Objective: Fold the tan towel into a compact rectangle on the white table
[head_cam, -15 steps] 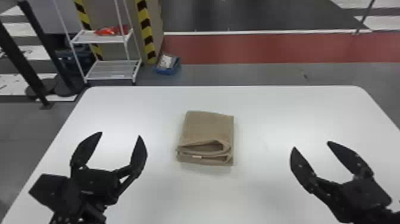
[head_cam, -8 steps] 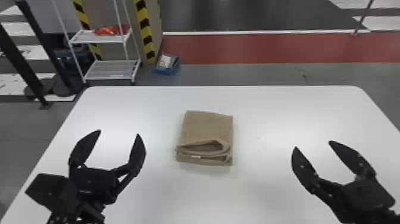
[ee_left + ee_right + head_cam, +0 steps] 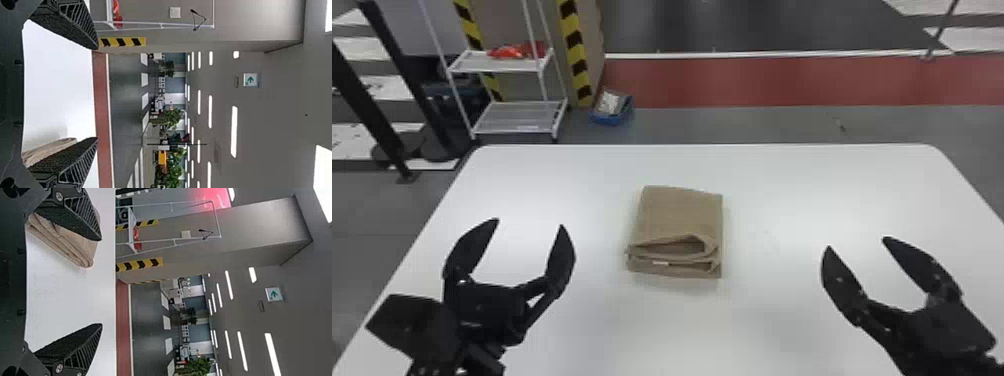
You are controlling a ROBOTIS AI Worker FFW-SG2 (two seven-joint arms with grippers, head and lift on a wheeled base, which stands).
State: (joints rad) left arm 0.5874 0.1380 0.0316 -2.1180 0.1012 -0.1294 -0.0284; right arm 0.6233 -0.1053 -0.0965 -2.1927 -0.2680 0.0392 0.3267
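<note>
In the head view my left gripper stands open over the table's left part, and my right gripper is open over the right part. Between them the tan towel lies folded in a compact, roughly rectangular stack on the white table, its layered folds facing me; neither gripper touches it. In the left wrist view the left gripper has spread fingers, with part of the towel beyond one. The right wrist view has the right gripper spread wide, one finger partly covering the towel.
Past the table's far edge stand a white wire shelf with red items and a blue bin on the floor. Black posts rise beyond the table's far left corner.
The left gripper has shifted very slightly to the left and the right one very slightly to the right. Both stay open; the towel lies as before.
</note>
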